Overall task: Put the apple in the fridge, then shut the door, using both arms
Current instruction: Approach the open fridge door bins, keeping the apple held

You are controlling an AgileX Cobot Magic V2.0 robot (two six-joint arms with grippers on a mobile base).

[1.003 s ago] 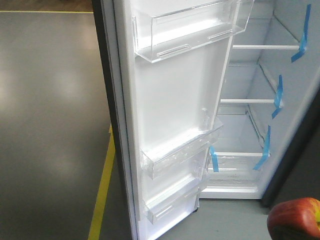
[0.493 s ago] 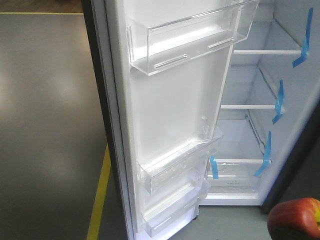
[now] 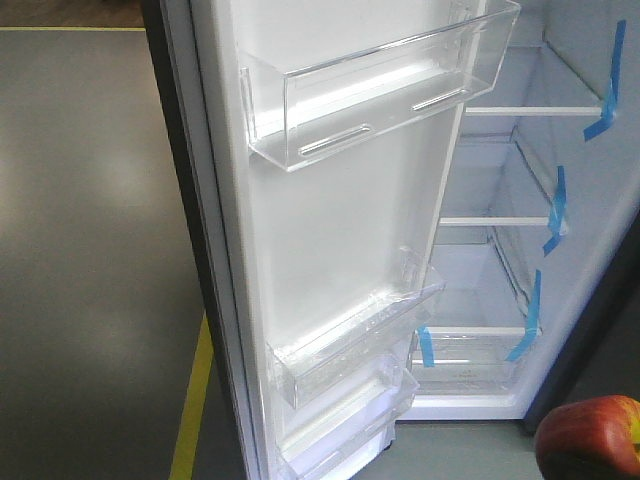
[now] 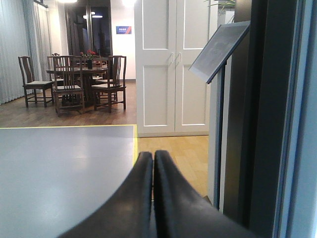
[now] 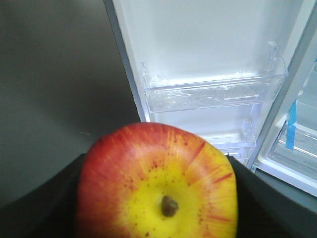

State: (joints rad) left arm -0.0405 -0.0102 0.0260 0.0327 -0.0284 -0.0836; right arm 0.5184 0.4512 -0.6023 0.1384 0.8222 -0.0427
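- The apple point(image 3: 590, 440) sits in the low right corner of the front view. It is outside the fridge point(image 3: 600, 250), short of the opening and not on any shelf.
- The right claw point(image 5: 161, 218) grasps the apple, with dark fingers point(image 5: 44, 213) on both sides. The stem and yellow patch face the wrist camera, so the grip is probably across the sides, which would let it go in level.
- The door point(image 3: 340, 230) is swung wide open, with its white lining and clear bins point(image 3: 380, 90) facing the front camera. That leaves the cavity open on the right for the apple.
- The glass shelves point(image 3: 495, 220) look bare where visible, with blue tape point(image 3: 555, 205) on their edges.
- The left claw point(image 4: 151, 163) is clenched on nothing, its fingers touching. It sits just beside a dark upright edge, probably the door's outer side, so it is likely placed there to push the door shut.
- The likely step is carrying the apple in. Placing it is not yet done, and the door is not yet closed.
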